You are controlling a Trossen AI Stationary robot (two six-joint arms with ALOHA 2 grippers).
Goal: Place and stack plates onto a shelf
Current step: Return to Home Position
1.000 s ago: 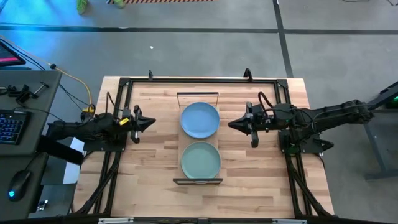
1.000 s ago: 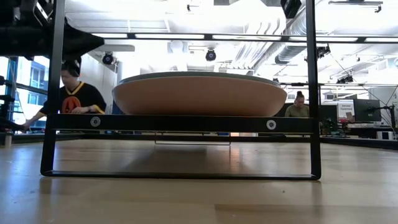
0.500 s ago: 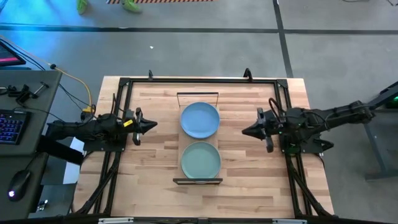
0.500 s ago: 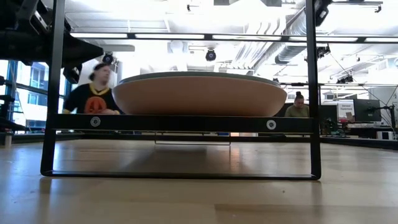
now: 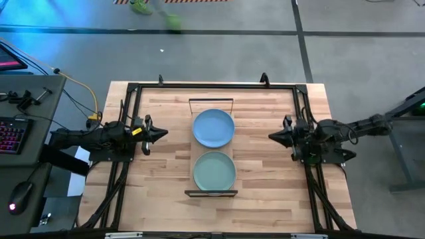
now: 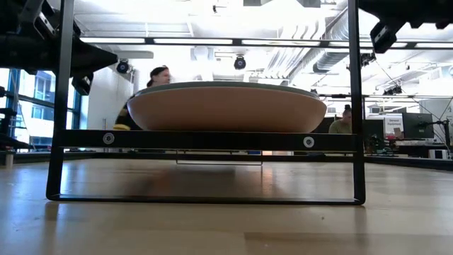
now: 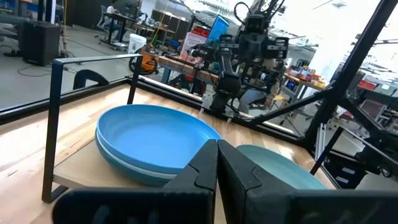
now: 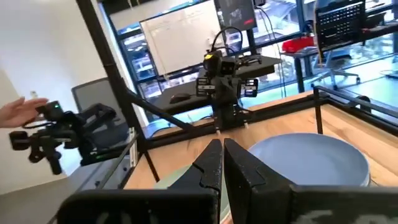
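High view, shelf: the shelf [image 5: 230, 151] lies along the middle of the worktop [image 5: 166, 179], with a thin black wire frame at each short end.
High view, plates: the blue plate [image 5: 213, 128] tops the stack toward the picture's top and the sage green plate [image 5: 214, 170] tops the other. Both are round and matte, lie just beside each other, and hide whatever is beneath them.
High view, left gripper: the left gripper [image 5: 160, 133] hangs over the worktop's left side, well apart from the shelf, its fingers closed on nothing.
High view, right gripper: the right gripper [image 5: 273, 137] is near the right edge, pointing toward the shelf, its fingers together and empty.
Low view, near stack: a pink plate [image 6: 226, 110] fills the end frame, with only a thin green rim above it. The other stack is hidden behind it.
Low view, arms: dark arm parts are cut off at both upper corners, and the left gripper's closed fingers can be made out.
Low view, room: a person [image 6: 157, 73] is behind the stack, mostly hidden.
Left wrist view, blue stack: a whitish plate [image 7: 127, 165] shows as a pale rim under the blue one. The closed fingers cover part of the green plate.
Right wrist view, plates: the blue plate is partly covered by the gripper, and the green one is only a sliver beside the closed fingers.
Right wrist view, room: a hand [image 8: 15, 112] is cut off at the edge.
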